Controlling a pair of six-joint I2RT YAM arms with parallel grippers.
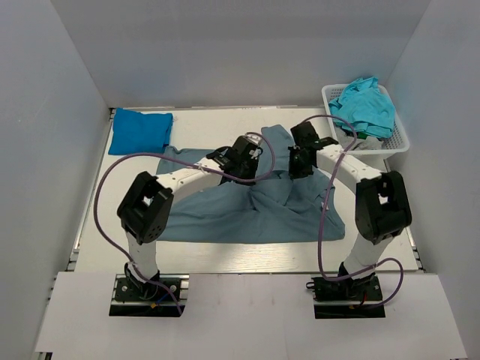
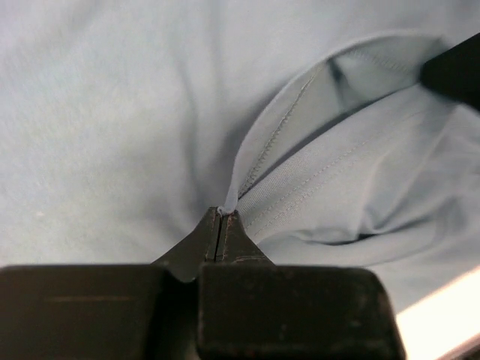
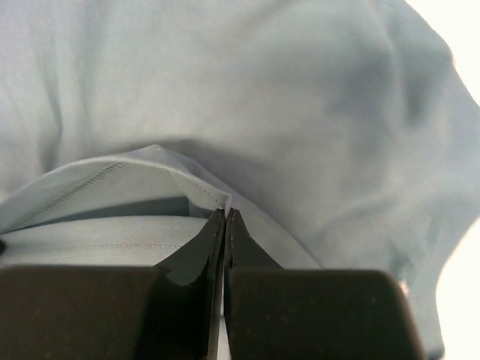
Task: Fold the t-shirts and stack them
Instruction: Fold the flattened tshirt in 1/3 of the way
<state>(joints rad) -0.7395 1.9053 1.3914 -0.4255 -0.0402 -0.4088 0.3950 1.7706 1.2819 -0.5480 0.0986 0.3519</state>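
Now both arms reach over the grey-blue t-shirt (image 1: 225,214), which lies spread and rumpled on the table (image 1: 225,259), under and around both grippers. Noted: left gripper (image 2: 223,217) clenched, jaws pressed together on a stitched hem edge that rises to its tips; just ahead of it the cloth gapes into a pocket-like fold. Noted: right gripper (image 3: 226,216) likewise pinched tight, with a hemmed edge meeting its tips and smooth cloth beyond. The two pinches sit near each other, seemingly on the same edge. My judgement is that this lets the shirt be raised or drawn over evenly for a fold. The folded bright blue t-shirt (image 1: 140,130) lies well off beyond and to the left of the left gripper, probably the base of the stack. The turquoise t-shirts (image 1: 367,105) are heaped in the white basket (image 1: 401,141), beyond and to the right of the right gripper, apparently waiting their turn.
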